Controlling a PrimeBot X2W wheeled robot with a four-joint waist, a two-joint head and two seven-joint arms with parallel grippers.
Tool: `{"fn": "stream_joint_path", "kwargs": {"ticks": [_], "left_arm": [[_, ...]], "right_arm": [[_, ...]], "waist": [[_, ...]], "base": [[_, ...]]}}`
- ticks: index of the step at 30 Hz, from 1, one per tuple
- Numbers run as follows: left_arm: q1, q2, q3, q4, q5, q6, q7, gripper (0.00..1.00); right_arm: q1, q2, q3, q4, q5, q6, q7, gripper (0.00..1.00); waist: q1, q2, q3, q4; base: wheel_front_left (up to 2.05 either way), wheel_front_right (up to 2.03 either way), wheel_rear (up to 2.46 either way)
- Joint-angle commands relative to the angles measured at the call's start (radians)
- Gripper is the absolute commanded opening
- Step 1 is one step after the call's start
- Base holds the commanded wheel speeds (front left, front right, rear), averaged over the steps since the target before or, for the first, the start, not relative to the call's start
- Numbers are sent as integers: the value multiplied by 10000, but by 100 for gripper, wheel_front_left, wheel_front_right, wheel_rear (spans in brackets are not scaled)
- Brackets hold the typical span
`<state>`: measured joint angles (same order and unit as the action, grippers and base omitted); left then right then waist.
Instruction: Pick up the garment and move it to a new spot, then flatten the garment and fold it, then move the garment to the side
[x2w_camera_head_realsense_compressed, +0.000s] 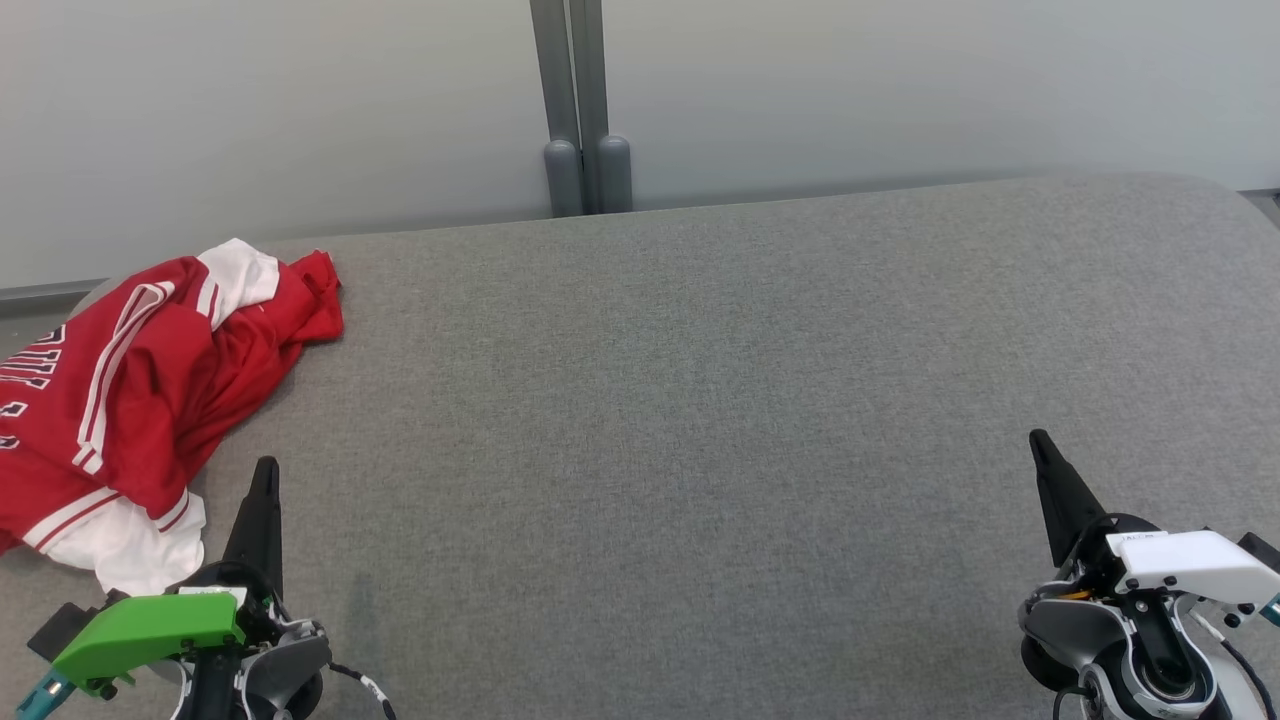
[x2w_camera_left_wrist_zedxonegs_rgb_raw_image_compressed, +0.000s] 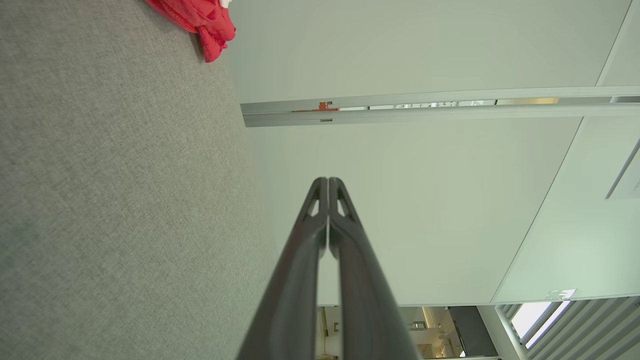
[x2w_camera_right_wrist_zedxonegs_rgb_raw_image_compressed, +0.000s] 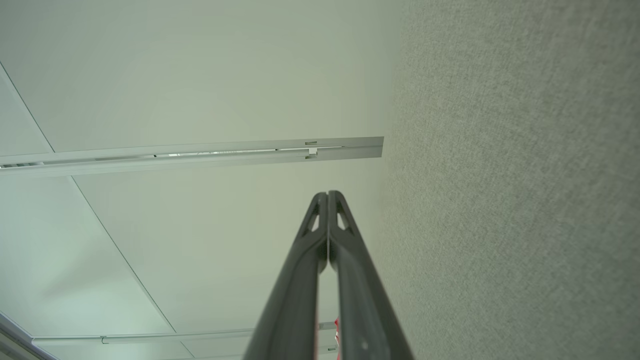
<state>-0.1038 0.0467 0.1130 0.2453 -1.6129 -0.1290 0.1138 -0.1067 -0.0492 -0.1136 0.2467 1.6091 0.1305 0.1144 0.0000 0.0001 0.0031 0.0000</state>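
Grey woven fabric covers the wide bench (x2w_camera_head_realsense_compressed: 700, 420) that we look down on from the head view, and a pale wall (x2w_camera_head_realsense_compressed: 900, 90) rises behind its far edge.

At the far left lies the garment (x2w_camera_head_realsense_compressed: 140, 400), a red jersey with white stripes and white trim. It is crumpled in a heap on the bench's left end and runs off the left edge of the picture.

Just right of its near white hem, at the lower left, we see the left tool (x2w_camera_head_realsense_compressed: 265, 470). Its two dark fingers are pressed together into one point aimed away from us. It grips nothing and sits close beside the garment without touching it. A green cover (x2w_camera_head_realsense_compressed: 150, 625) sits on the wrist behind it. The left wrist view shows the left tool (x2w_camera_left_wrist_zedxonegs_rgb_raw_image_compressed: 328, 181) with its tips meeting, no gap between them, and a red corner of the garment (x2w_camera_left_wrist_zedxonegs_rgb_raw_image_compressed: 205, 20) at the top edge.

In the middle, a grey double post (x2w_camera_head_realsense_compressed: 580, 100) runs down the wall to the bench's far edge.

At the lower right, well apart from the garment, is the right tool (x2w_camera_head_realsense_compressed: 1042, 448), with a white cover (x2w_camera_head_realsense_compressed: 1190, 560) on its wrist. Its fingers are also pressed together, leaning slightly left, and hold nothing. The right wrist view confirms the tips meet, with grey bench fabric on one side and pale wall panels on the other.
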Motion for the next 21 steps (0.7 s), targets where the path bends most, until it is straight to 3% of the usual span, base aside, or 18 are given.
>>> {"fn": "stream_joint_path", "kwargs": {"ticks": [1,21], "left_arm": [[-130,76,26,-8,2,-49,31,0],[-131,76,26,-8,2,-49,31,0]], "right_arm": [[-53,-17,-7,-46,78,5,21,0],[-53,-17,-7,-47,78,5,21,0]], "waist": [[0,-1,0,0],[0,-1,0,0]], "base": [[0,0,0],[0,0,0]]}}
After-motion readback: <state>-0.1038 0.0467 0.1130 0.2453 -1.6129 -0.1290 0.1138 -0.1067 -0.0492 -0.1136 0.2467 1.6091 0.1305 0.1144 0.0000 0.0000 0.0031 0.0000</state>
